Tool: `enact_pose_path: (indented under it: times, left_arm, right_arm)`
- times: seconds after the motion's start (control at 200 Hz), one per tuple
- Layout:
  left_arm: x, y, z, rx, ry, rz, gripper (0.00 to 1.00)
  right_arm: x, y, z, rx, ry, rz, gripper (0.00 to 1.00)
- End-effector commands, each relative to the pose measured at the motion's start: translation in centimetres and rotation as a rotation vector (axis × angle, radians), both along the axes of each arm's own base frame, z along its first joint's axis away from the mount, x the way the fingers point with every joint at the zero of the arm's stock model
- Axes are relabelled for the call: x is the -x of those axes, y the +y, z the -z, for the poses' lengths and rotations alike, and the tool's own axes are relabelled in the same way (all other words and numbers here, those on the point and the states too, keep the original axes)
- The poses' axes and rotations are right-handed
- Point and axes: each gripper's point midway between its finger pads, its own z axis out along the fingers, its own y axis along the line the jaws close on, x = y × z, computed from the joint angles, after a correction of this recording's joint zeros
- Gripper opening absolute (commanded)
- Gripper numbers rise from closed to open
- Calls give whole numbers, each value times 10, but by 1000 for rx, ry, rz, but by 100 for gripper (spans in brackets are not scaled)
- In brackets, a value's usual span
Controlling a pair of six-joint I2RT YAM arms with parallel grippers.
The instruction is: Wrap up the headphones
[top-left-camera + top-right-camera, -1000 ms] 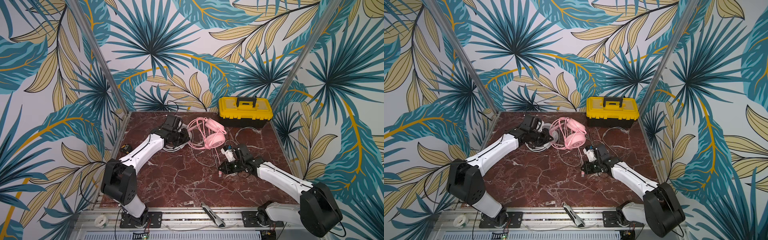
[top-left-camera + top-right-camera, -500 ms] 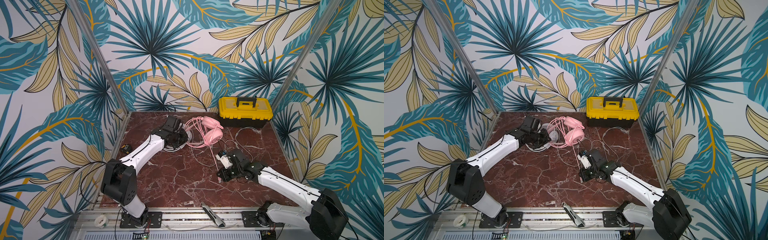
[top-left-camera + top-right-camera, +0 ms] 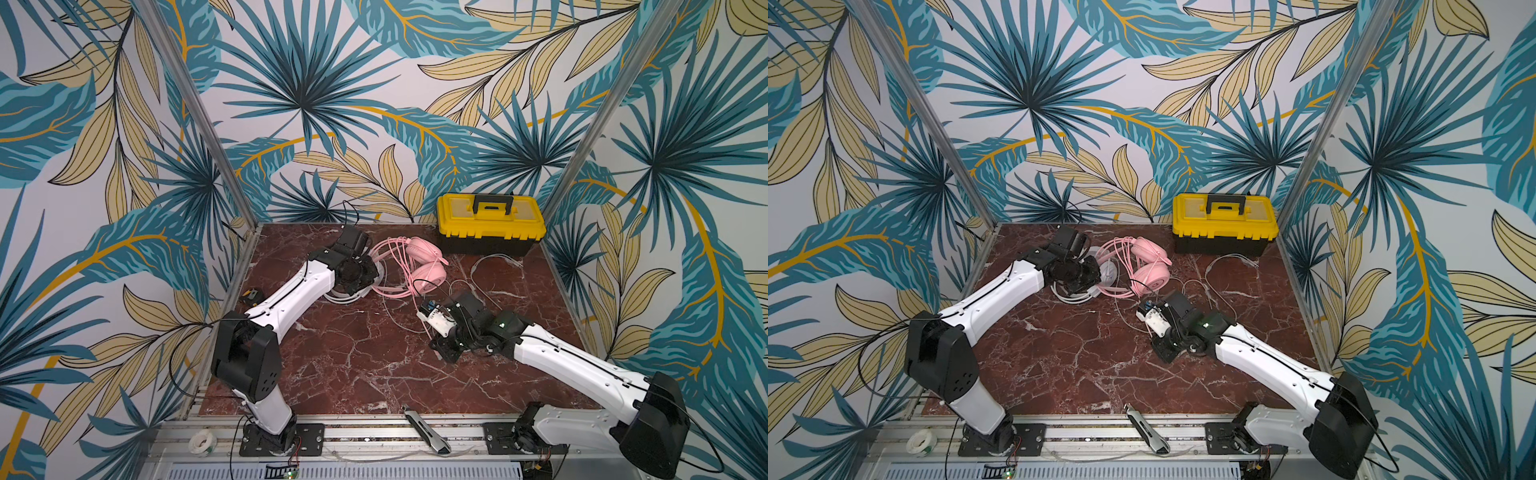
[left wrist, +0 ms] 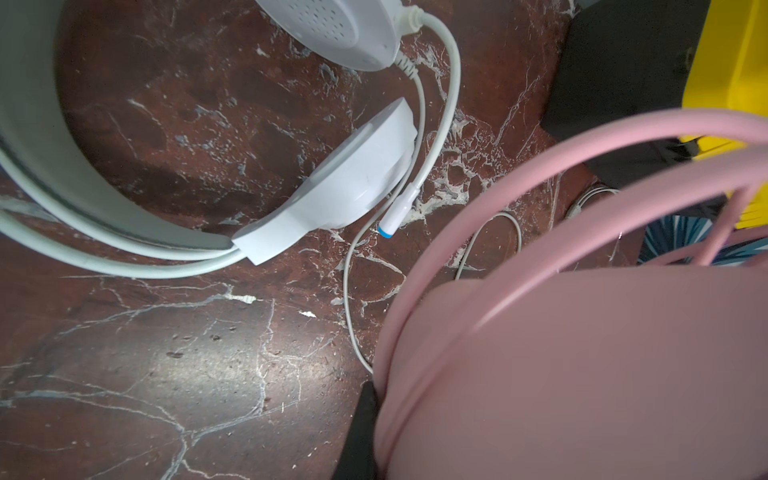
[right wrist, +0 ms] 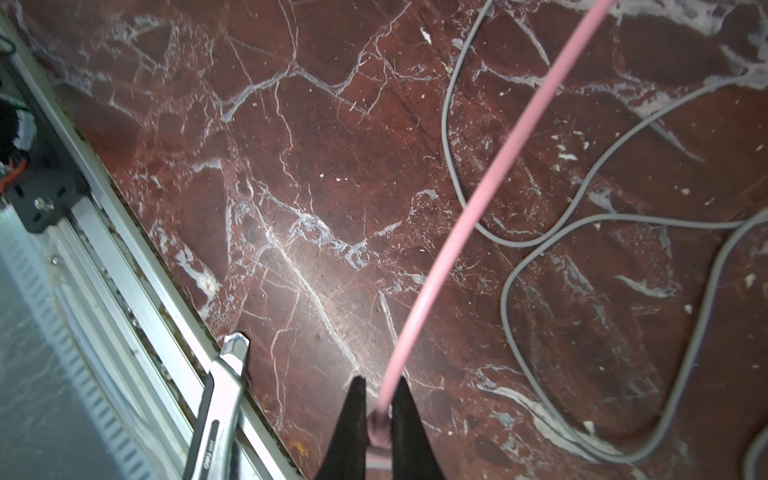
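Right fingers (image 5: 351, 424) shifted left holding pink cable (image 5: 440, 266); grey cable (image 5: 511, 299) alongside.

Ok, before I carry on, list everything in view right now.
pink headphones: one, pink, rear middle of table
white headphones: one, white, left of the pink ones, partly under the left arm
pink cable: one, pink, leading to the right fingers
grey cable: one, pale grey, loose loops, right half of table
toolbox: one, yellow and black, rear right
utility knife: one, silver and black, front rail
tape roll: one, white, front rail, left end
small object: one, black and yellow, table's left edge, unidentifiable
table: one, red-brown marble
left fingers: black, shut on the pink headphones
right fingers: black, shut on the pink cable
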Motion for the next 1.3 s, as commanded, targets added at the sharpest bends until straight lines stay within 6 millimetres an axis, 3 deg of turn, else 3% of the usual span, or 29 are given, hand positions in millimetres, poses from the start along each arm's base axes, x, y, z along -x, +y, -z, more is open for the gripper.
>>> enact_pose_path:
  times: [0.0,0.32,0.491,0.671,1.297]
  left_arm:
    - [-3,-9,-15,-3,-33,48,0]
    - [0,-11,1,-39,20,82,0]
    - [0,-15,7,-43,31,99,0]
    - [5,-12,13,-99,42,121,0]
    - [31,-30,18,-151,61,350,0]
  right_arm:
    - [0,-12,-2,128,-50,-94,0]
    - [-2,-1,-21,183,-185,-292,0]
    - [10,20,-35,133,-237,-460,0]
    - [9,33,-48,133,-320,-599,0]
    - [-44,77,-68,223,-586,-795,0]
